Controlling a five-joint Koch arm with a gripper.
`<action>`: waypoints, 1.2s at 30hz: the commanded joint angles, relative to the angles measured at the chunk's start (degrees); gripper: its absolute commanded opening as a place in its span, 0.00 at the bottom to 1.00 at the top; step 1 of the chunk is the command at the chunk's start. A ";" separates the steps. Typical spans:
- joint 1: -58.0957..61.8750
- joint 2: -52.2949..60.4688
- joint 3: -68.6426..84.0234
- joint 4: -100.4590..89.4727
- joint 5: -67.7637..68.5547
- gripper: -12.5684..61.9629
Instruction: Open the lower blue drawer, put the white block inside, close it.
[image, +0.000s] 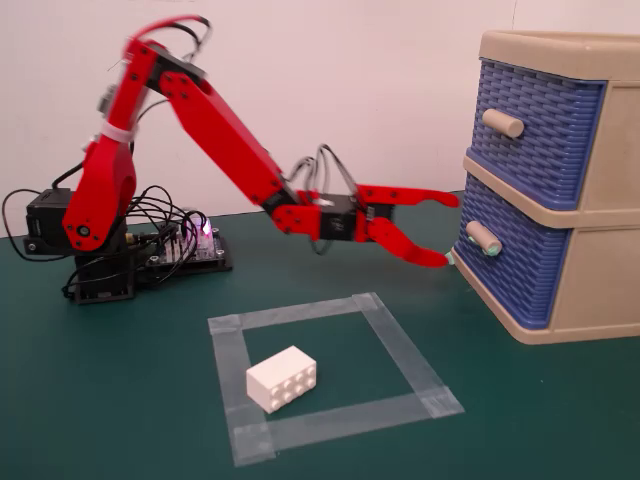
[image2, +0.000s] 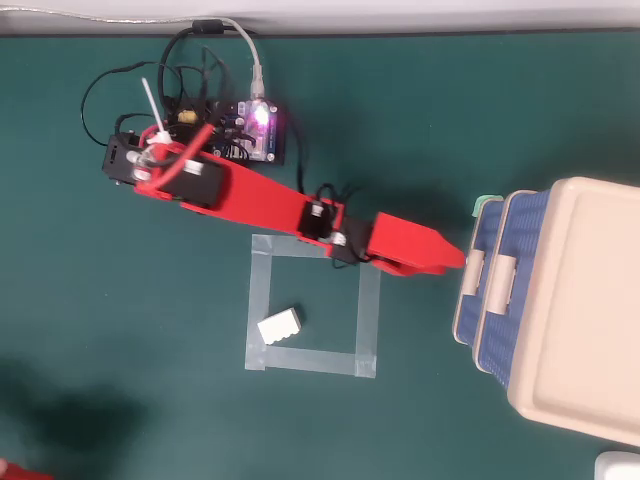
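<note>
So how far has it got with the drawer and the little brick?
Nothing is finished yet. The lower blue drawer looks shut, and the white block sits untouched inside the tape square on the table. In hand: the gripper, jaws open, is stretched out next to the drawer's handle without gripping it. Left to do: pull the drawer open, fetch the block, drop it in, push the drawer shut.
</note>
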 joint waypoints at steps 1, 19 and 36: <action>-1.32 -2.11 -5.71 -4.13 3.60 0.59; -1.23 -7.29 -21.27 23.12 3.87 0.06; 4.22 31.03 30.59 23.38 11.95 0.07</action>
